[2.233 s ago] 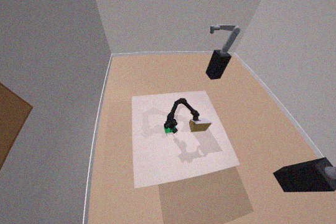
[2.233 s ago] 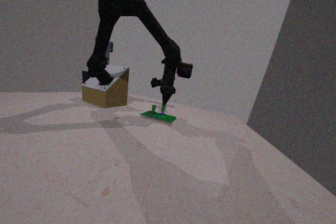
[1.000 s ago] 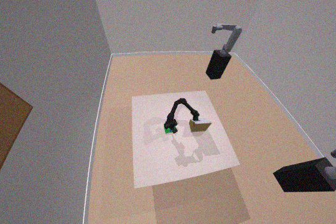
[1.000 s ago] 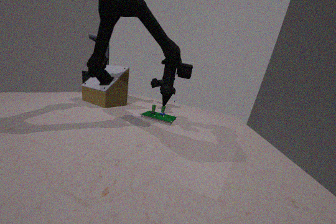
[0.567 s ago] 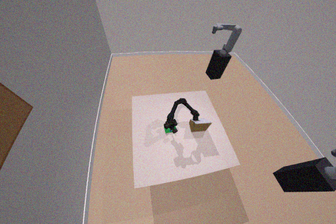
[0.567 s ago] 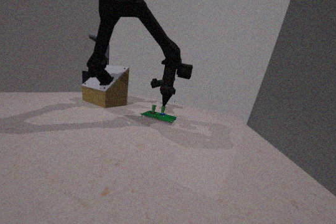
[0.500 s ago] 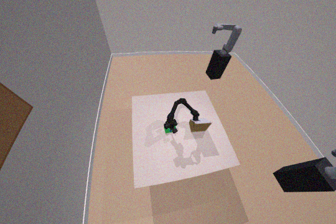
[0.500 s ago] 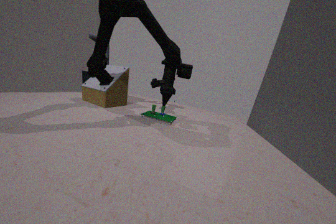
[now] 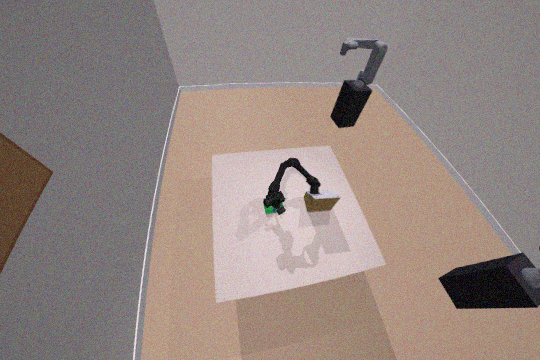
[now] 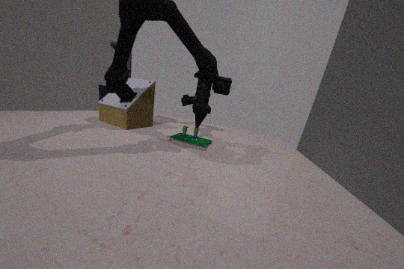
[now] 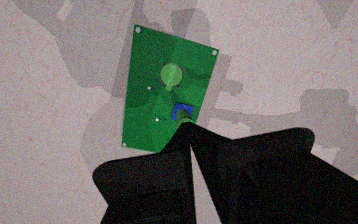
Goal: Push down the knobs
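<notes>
The green circuit board (image 9: 269,210) (image 10: 203,142) (image 11: 142,55) stands low on the table. One green knob (image 10: 185,130) (image 11: 171,74) stands upright over a dark potentiometer. A second green knob (image 10: 196,131) (image 11: 185,119) stands over the blue potentiometer (image 10: 194,137) (image 11: 182,109); in the wrist view it is partly hidden by the fingertips. My gripper (image 10: 197,127) (image 11: 186,126) is shut, pointing down, with its tips right at the top of this second knob. Whether they touch it I cannot tell. A little blue shows below this knob; how far either knob sits down is too small to judge.
My arm's base sits on a wooden block (image 9: 322,202) (image 10: 141,108) with a sloped light top, beside the board. Two black pedestals (image 9: 351,104) (image 9: 489,285) with grey arms stand farther off. Shadows of the arm fall around the board.
</notes>
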Motion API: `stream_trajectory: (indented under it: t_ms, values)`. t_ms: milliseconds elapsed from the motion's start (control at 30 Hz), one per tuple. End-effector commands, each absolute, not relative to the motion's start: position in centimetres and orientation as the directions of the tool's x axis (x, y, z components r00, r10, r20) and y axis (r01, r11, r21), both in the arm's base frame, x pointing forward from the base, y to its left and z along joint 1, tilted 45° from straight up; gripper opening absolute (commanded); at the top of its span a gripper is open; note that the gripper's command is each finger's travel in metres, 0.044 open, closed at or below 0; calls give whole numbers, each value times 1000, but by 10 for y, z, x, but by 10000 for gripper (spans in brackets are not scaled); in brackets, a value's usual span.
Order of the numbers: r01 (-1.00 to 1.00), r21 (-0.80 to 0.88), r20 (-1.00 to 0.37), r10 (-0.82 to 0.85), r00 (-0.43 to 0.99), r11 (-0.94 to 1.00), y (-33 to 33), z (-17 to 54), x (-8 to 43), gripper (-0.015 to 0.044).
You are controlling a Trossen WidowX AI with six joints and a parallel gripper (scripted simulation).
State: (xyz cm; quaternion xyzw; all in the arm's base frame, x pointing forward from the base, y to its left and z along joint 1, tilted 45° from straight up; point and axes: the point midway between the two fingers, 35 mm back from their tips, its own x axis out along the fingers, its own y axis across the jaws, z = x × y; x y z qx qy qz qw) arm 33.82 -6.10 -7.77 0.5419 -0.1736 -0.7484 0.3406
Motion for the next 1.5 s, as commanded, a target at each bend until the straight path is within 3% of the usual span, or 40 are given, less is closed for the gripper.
stream_trajectory:
  t_ms: [0, 1233, 1467]
  values:
    - [308, 634, -690, -699, -188, -709, -69, -83, 338, 0]
    - [333, 614, -709, -685, -168, -716, -51, -63, 342, 0]
    - [329, 619, -701, -691, -176, -713, -55, -67, 339, 184]
